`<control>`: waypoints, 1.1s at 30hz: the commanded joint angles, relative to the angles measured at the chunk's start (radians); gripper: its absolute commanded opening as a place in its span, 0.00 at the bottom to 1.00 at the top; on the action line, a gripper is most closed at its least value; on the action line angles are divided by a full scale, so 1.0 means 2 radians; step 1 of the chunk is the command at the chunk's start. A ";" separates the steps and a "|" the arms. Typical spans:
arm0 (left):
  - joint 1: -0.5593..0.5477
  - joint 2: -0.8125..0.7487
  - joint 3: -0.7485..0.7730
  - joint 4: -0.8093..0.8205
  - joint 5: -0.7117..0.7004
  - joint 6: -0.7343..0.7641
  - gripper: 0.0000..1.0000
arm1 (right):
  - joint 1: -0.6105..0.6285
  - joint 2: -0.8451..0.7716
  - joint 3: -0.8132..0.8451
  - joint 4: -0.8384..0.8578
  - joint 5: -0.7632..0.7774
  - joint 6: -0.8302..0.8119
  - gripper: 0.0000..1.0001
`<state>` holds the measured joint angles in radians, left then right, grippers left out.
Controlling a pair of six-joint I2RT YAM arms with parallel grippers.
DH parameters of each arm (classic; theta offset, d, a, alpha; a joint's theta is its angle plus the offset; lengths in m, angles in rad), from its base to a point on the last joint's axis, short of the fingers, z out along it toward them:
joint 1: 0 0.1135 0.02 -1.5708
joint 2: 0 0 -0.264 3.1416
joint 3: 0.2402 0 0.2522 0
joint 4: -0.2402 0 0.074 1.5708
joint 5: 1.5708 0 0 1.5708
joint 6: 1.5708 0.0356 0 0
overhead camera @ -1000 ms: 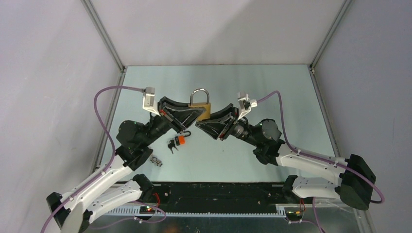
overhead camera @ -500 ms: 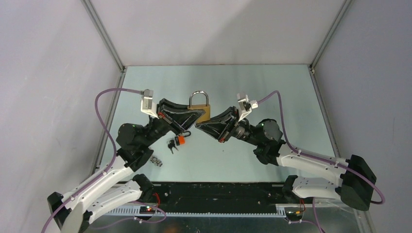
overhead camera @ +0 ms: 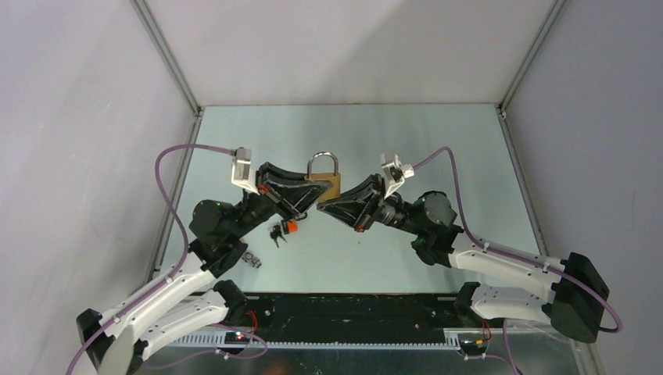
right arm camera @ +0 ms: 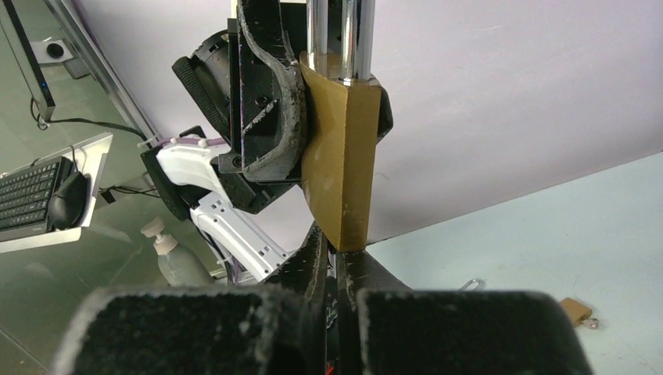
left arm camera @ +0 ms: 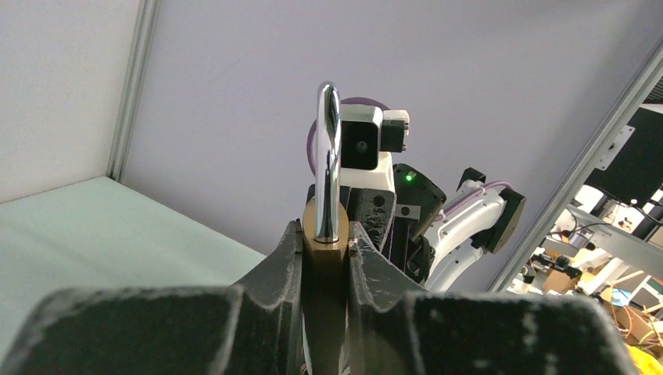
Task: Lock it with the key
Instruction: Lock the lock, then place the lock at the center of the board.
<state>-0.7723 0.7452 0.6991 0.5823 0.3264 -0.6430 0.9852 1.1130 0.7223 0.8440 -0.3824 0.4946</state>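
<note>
A brass padlock (overhead camera: 328,186) with a steel shackle (left arm camera: 328,156) is held upright above the table, and my left gripper (overhead camera: 315,192) is shut on its body. In the left wrist view the fingers (left arm camera: 288,258) press both flat sides of the padlock. My right gripper (overhead camera: 321,206) is shut, its tips (right arm camera: 335,246) right under the padlock's (right arm camera: 340,172) lower corner. Whether a key sits between those tips does not show. A small bunch of keys beside a small orange and black padlock lies on the table below the left gripper.
A second small padlock (overhead camera: 252,258) lies on the table near the left arm; the right wrist view shows a little brass padlock (right arm camera: 577,311) on the table. Metal frame posts (overhead camera: 168,58) bound the table at its back corners.
My right gripper has closed from partly open to shut under the padlock. Both arms and the held padlock have shifted slightly toward the near edge.
</note>
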 commanded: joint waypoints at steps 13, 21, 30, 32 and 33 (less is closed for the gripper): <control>0.002 -0.035 -0.018 0.198 -0.109 0.044 0.00 | 0.004 0.042 -0.070 -0.013 -0.056 -0.050 0.00; 0.001 0.000 -0.013 0.223 -0.137 0.065 0.00 | 0.010 0.068 -0.085 0.032 -0.043 -0.006 0.00; 0.003 0.042 0.004 0.092 -0.203 0.086 0.00 | -0.094 0.021 -0.132 -0.039 0.074 0.064 0.00; 0.004 0.073 0.024 0.047 -0.215 0.085 0.00 | -0.135 0.004 -0.135 -0.086 0.108 0.074 0.00; 0.007 0.088 0.033 0.018 -0.214 0.079 0.00 | -0.148 -0.008 -0.136 -0.120 0.135 0.076 0.00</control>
<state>-0.7700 0.8444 0.6491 0.7334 -0.0116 -0.5037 0.7937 1.1736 0.4591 0.7521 -0.2955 0.5819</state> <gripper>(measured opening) 0.200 0.031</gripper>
